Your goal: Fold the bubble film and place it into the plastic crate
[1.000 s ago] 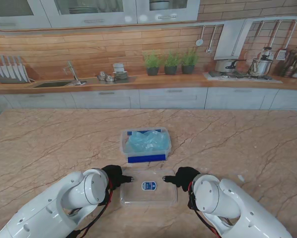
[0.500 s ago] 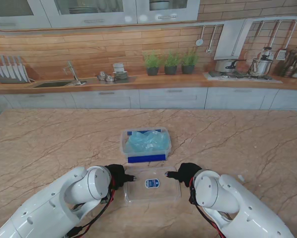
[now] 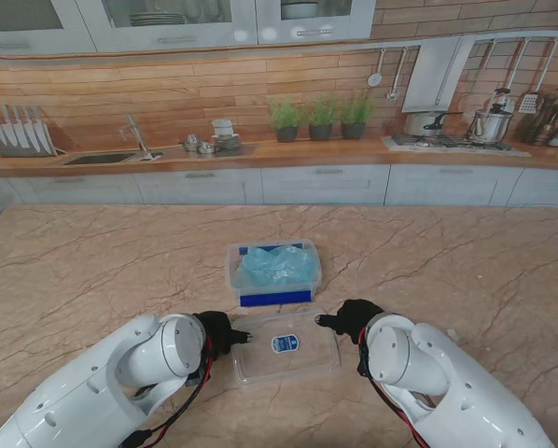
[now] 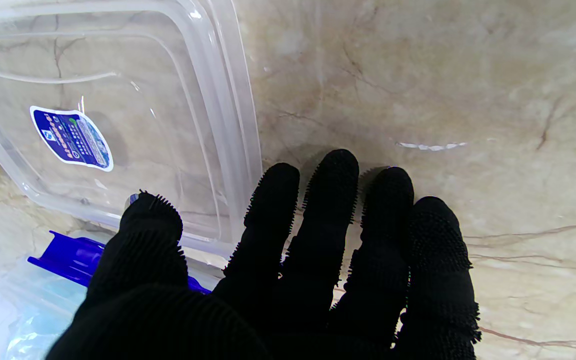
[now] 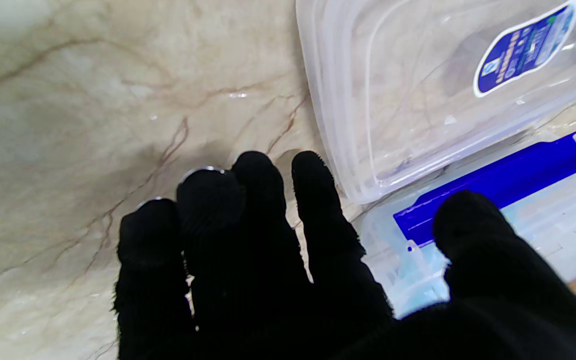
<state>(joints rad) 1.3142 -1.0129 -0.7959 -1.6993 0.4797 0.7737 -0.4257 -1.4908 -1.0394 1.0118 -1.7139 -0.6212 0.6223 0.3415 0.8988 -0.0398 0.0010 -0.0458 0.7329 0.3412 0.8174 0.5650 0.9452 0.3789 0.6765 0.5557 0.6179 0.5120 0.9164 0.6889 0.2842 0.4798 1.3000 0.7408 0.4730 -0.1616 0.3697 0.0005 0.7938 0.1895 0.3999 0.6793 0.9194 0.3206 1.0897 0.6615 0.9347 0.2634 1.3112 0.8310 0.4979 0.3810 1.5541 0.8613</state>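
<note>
The clear plastic crate (image 3: 230, 271) sits mid-table with the pale blue bubble film (image 3: 274, 264) bunched inside it. A blue latch (image 3: 275, 299) runs along its near wall. The crate's transparent lid (image 3: 286, 362), marked with a blue sticker, lies flat on the table just nearer to me. My left hand (image 3: 218, 332) rests at the lid's left edge, fingers straight and holding nothing. My right hand (image 3: 351, 319) is at the lid's far right corner, also open. In the wrist views both hands (image 4: 288, 260) (image 5: 278, 265) lie flat beside the lid (image 4: 133, 100) (image 5: 408, 90).
A small white scrap (image 3: 453, 335) lies on the marble table to the right of my right arm. The kitchen counter with sink, plants and pots runs along the far wall, well beyond the table's far edge.
The lid has slid away from me toward the crate and a little to the right. Only the right hand moved forward with it; the right hand ended up at the lid's far corner.
</note>
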